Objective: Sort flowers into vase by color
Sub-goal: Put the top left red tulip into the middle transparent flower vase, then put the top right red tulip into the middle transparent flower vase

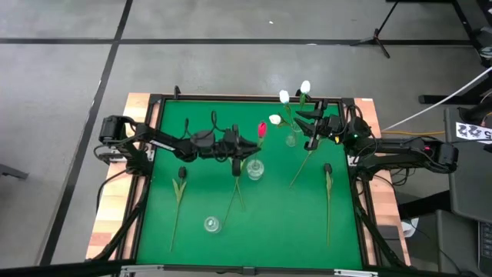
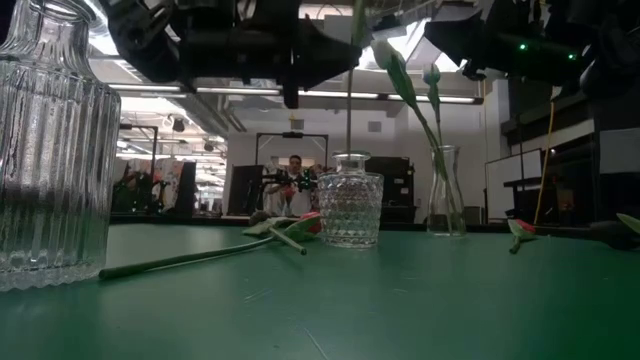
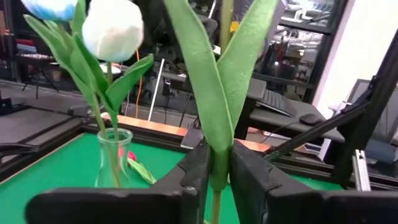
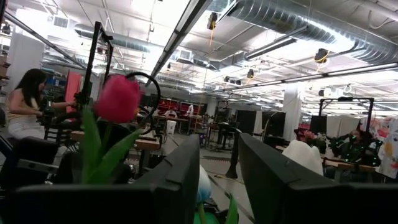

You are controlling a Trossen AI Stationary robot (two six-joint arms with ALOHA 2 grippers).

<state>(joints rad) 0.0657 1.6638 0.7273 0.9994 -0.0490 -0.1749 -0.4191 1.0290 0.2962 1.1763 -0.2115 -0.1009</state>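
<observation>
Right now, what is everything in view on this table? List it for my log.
Table: one, green.
Vases: three, clear glass; far, middle, near edge.
White tulips: three, standing in the far vase.
Pink-red tulip: one, held upright over the middle vase.
Dark tulips: two, lying flat; left, right.
Other lying flowers: three, two by the middle vase and one by the far vase; heads look pinkish.
Left gripper: shut on the pink-red tulip's stem.
Right gripper: open, near the far vase.
</observation>
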